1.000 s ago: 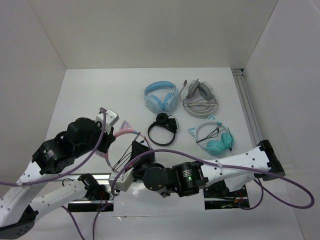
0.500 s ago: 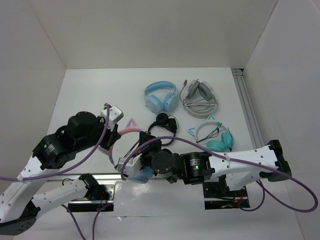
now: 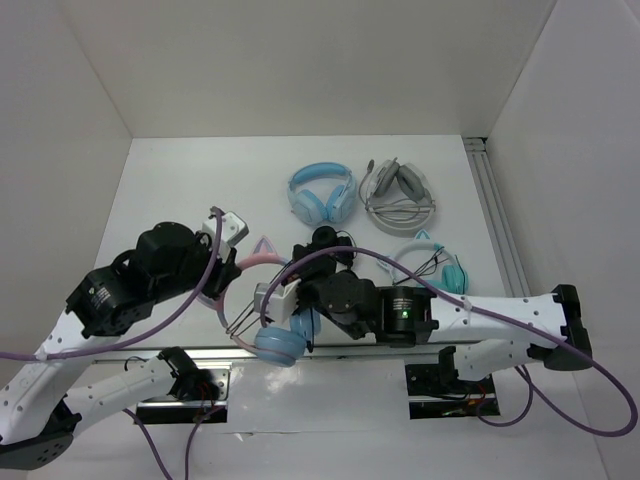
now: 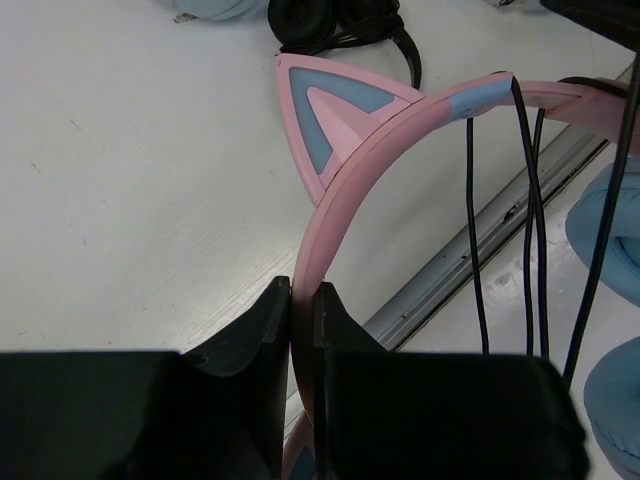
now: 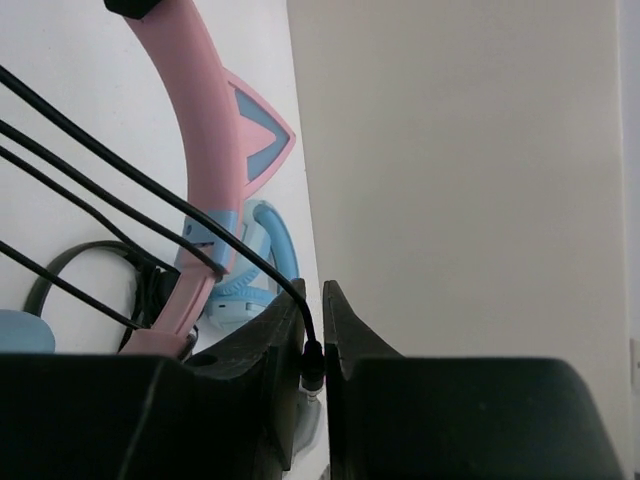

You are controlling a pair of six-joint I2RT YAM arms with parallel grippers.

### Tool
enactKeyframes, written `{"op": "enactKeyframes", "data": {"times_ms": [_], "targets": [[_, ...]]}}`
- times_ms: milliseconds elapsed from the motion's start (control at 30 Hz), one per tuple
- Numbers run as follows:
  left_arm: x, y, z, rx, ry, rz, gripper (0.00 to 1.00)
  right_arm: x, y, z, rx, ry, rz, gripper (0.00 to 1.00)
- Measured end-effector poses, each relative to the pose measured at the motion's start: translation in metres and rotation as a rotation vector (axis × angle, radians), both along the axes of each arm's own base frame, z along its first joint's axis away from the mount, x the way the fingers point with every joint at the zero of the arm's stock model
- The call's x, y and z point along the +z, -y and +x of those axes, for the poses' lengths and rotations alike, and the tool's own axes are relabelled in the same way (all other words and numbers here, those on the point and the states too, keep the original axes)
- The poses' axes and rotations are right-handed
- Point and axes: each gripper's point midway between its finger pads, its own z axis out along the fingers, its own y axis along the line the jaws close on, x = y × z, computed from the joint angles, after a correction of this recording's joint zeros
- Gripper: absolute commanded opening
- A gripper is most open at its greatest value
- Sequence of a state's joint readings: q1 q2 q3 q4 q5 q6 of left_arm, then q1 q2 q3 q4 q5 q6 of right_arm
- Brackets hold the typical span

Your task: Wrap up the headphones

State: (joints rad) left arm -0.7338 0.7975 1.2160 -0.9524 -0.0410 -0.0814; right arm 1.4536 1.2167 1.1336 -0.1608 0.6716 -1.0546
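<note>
So the headphones (image 3: 247, 262) are up off the table (image 3: 180, 190) near the front edge, left of centre, strung between the two arms; the left gripper (image 4: 302, 298) has its fingers pinched tight on the pink headband (image 4: 380, 130) just below the cat ear, and the right gripper (image 5: 312, 300) is squeezed onto the thin dark cable (image 5: 100, 170) right at what looks like the plug end.

Progress-wise I'd say it's decently far along; several strands of cable already cross the headband near its blue section, so a few turns look done; what's left, as far as I can tell, is winding in the last slack and parking the plug somewhere, then setting the lot down. The strands look loose and spread out, not snug.

One blue earcup (image 3: 280, 345) hangs low by the metal rail (image 4: 470, 250) at the table's near edge; could snag there. A black pair (image 3: 322, 262) lies just behind the right arm, closest obstacle; the teal pair (image 3: 440, 272) is off to the right; an all-blue pair (image 3: 322, 193) and a grey pair (image 3: 400, 190) sit further back, well apart.
</note>
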Motion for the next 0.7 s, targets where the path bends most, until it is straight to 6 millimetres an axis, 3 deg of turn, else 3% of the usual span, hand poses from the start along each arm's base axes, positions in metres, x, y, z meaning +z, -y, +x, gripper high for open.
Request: {"op": "enactKeyframes", "data": {"times_ms": [133, 267, 467, 700], "targets": [[0.004, 0.000, 0.004, 0.015, 0.019, -0.007, 0.00, -0.007, 0.004, 0.008, 0.007, -0.027, 0.010, 0.22], [0.006, -0.003, 0.003, 0.020, 0.020, 0.001, 0.00, -0.017, 0.015, 0.033, -0.042, -0.058, 0.024, 0.22], [0.020, -0.006, 0.007, 0.043, 0.053, -0.008, 0.00, -0.025, 0.024, 0.053, -0.070, -0.102, 0.049, 0.22], [0.004, -0.023, -0.008, 0.036, 0.005, 0.069, 0.00, -0.024, 0.048, 0.081, -0.185, -0.111, 0.082, 0.26]]}}
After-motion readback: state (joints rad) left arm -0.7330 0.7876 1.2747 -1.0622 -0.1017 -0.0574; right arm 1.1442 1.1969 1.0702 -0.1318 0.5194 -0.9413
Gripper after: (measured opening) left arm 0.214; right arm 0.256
